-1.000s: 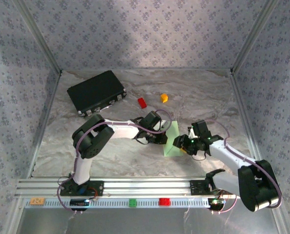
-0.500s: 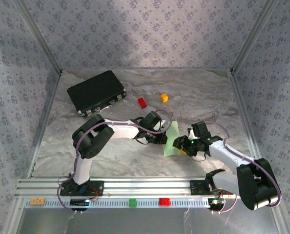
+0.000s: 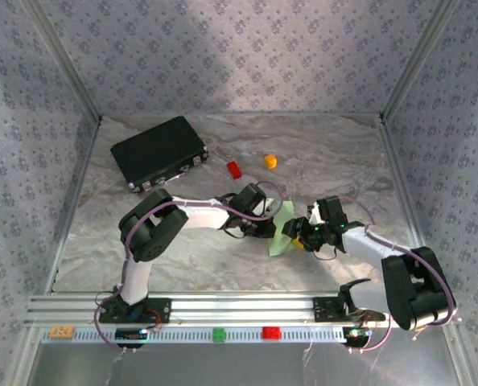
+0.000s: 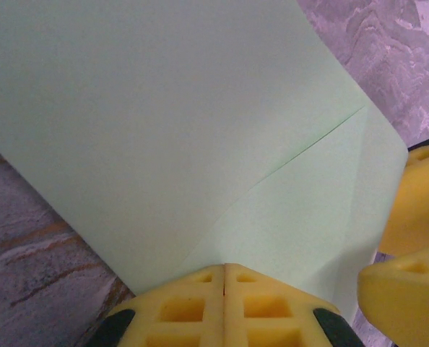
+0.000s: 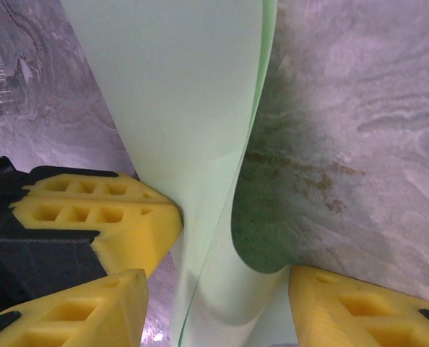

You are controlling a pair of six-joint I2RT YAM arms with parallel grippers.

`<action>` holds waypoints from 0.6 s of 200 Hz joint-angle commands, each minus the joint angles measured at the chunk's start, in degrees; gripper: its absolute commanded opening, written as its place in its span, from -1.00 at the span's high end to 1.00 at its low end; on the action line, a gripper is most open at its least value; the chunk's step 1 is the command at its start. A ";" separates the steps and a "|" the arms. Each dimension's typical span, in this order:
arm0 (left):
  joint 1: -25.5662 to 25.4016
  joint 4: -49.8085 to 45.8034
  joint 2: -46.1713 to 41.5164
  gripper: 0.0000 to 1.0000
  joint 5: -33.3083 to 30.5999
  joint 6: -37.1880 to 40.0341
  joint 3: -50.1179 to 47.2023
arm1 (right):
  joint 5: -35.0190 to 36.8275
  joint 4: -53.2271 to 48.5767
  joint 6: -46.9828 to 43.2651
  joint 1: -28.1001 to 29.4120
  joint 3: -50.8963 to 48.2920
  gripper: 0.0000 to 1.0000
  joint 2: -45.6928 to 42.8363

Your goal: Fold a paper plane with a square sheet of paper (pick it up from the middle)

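Note:
The square sheet of paper [image 3: 281, 235], pale green and creased, lies mid-table with its right side curled up. My left gripper [image 3: 265, 228] is shut, its yellow fingertips [image 4: 225, 278] pinched on the sheet's [image 4: 164, 130] near edge where a diagonal crease runs in. My right gripper [image 3: 300, 234] is open at the sheet's right side. The curled flap [image 5: 222, 289] stands between its two fingers [image 5: 366, 311] without being squeezed. The right fingers [image 4: 417, 210] also appear beside the paper in the left wrist view. The paper plane is not made yet.
A black case [image 3: 158, 151] lies at the back left. A red block [image 3: 234, 169] and an orange block [image 3: 270, 161] sit behind the paper. The front rail [image 3: 183, 310] carries a green block [image 3: 219, 334] and a red block [image 3: 270, 332]. Patterned walls enclose the marbled table [image 3: 344, 161].
My right gripper has slid left toward the left gripper, pushing the sheet's right side up, so the paper looks narrower from above. The left gripper has stayed put.

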 commanded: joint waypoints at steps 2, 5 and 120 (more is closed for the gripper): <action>-0.67 -4.60 0.16 0.89 -1.06 0.26 -1.47 | -2.46 1.78 -2.31 -1.06 2.59 -0.10 1.13; -0.71 -4.61 0.16 0.89 -1.07 0.23 -1.47 | -2.65 1.88 -2.47 -1.13 2.77 -0.10 1.32; -0.78 -3.95 -0.11 0.89 -0.82 -0.27 -1.73 | -7.40 5.14 -5.06 -6.06 3.23 0.18 7.15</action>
